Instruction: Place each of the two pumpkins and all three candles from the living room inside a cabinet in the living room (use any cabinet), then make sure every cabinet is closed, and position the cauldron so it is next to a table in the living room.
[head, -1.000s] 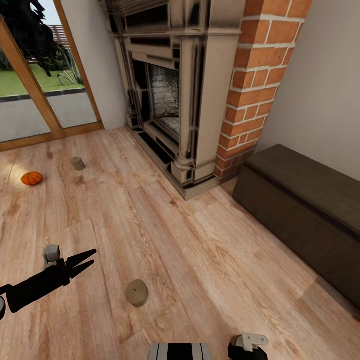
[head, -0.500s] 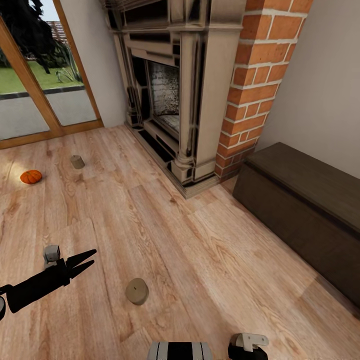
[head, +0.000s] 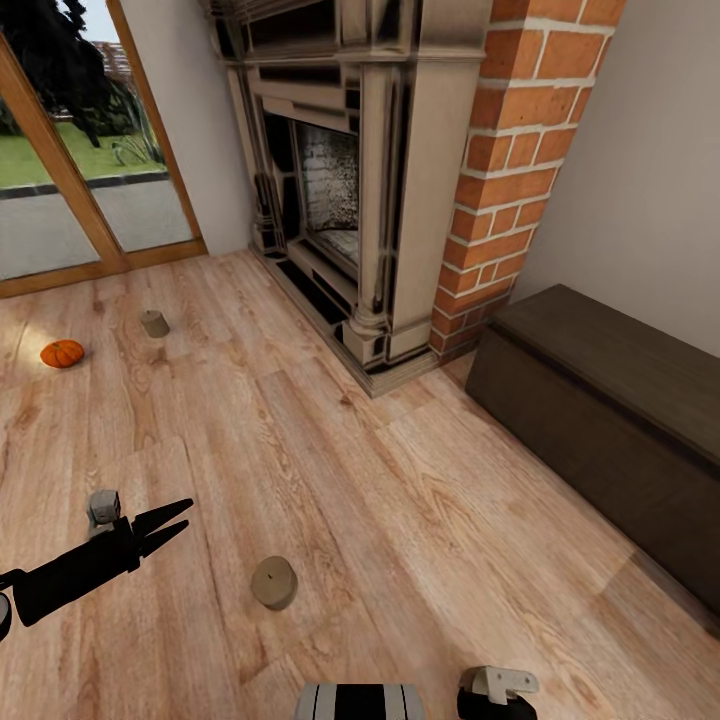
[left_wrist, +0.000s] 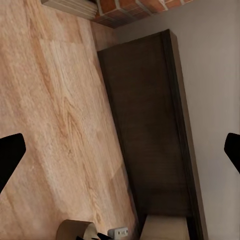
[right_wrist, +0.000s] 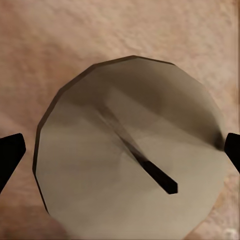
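Two candles (head: 273, 583) and one pumpkin (head: 62, 353) lie outside the open cabinet (head: 610, 430); left end effector (head: 176, 520) spread

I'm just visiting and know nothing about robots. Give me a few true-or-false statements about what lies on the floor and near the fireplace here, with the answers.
1. A pumpkin lies on the wooden floor near the glass door. True.
2. Two candles are on the floor in the head view. True: one near the pumpkin, one closer to the robot.
3. The dark cabinet is closed. False: its front looks open.
4. The left gripper holds a candle. False: it is open and empty.
5. The cabinet stands left of the fireplace. False: right.
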